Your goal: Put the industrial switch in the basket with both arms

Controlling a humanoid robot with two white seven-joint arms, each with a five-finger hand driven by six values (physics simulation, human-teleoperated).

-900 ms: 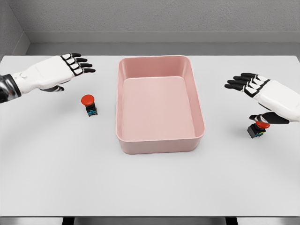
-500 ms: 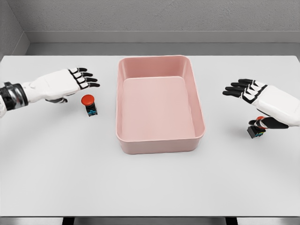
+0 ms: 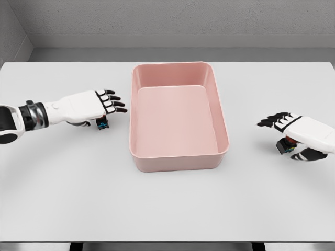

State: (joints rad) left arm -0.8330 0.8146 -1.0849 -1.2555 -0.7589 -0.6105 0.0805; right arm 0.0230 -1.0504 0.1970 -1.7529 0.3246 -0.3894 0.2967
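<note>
Black-bodied industrial switch [image 3: 102,123] under left hand [image 3: 86,106]

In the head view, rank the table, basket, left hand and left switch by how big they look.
1. Table: fills most of the picture.
2. Basket.
3. Left hand.
4. Left switch: smallest, though the hand hides most of it, so only its visible part counts.

Both switches [image 3: 102,123] [image 3: 285,145] largely hidden under hands.
</note>
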